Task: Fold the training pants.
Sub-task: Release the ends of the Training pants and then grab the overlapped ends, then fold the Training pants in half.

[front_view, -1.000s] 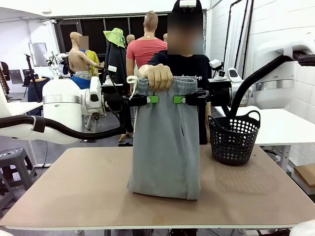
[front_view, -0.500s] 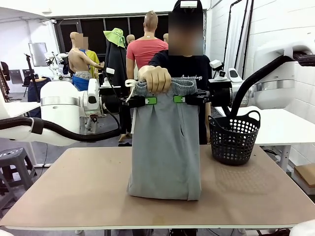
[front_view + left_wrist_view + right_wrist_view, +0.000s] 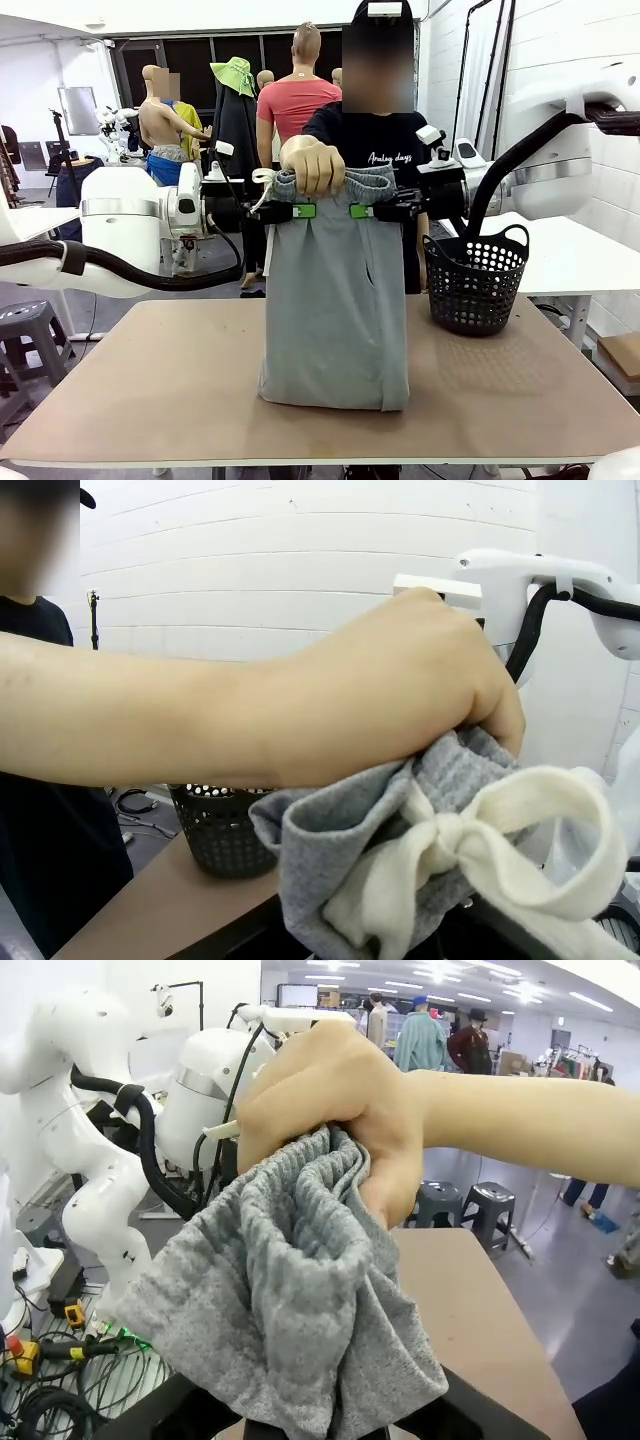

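The pants hang over mid-worktop, their lower end resting on it. A hand holds the waistband at the pants' 12 o'clock. The left claw nips it at 11 and the right claw at 1. The basket stands on the worktop at 3 o'clock, apart. The person stands behind.

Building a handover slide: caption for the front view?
A person's hand holds the training pants up from the table; left gripper and right gripper pinch them below the waistband.
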Available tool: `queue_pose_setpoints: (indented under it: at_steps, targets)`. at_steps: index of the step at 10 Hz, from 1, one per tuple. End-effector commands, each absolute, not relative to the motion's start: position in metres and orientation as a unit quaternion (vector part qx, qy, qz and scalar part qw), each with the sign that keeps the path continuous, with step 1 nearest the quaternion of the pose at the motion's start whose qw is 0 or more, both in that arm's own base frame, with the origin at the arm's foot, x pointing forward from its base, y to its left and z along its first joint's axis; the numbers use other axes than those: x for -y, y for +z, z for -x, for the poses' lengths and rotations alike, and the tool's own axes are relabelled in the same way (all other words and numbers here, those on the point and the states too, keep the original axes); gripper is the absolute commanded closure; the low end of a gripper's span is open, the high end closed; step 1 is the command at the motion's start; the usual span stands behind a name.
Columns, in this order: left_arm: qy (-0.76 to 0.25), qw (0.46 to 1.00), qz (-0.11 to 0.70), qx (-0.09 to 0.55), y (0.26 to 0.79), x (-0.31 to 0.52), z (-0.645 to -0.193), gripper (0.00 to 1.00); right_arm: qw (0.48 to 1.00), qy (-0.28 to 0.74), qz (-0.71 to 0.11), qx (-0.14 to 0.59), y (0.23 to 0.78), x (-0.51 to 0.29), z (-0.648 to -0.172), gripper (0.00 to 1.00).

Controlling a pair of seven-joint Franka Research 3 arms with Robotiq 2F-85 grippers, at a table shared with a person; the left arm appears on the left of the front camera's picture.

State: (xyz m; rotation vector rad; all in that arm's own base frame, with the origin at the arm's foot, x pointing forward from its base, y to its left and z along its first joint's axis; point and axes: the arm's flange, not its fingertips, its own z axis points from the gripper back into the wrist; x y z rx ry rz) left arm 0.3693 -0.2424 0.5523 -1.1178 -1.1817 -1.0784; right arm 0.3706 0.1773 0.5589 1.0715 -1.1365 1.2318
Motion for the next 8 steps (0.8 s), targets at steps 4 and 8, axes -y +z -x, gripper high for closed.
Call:
queue_pose_setpoints:
  at_steps: [4,8]
  targets:
    - [-0.454,0.556,0.482,0.502,0.5545,0.2446,-0.3680,1.00,0.540,0.499,-0.469,0.489,0.5588,-0.1750,-0.3688,1.00]
    - [-0.454,0.556,0.482,0.502,0.5545,0.2446,-0.3680,1.00,0.540,0.499,-0.469,0.489,0.5588,-0.1750,-0.3688,1.00]
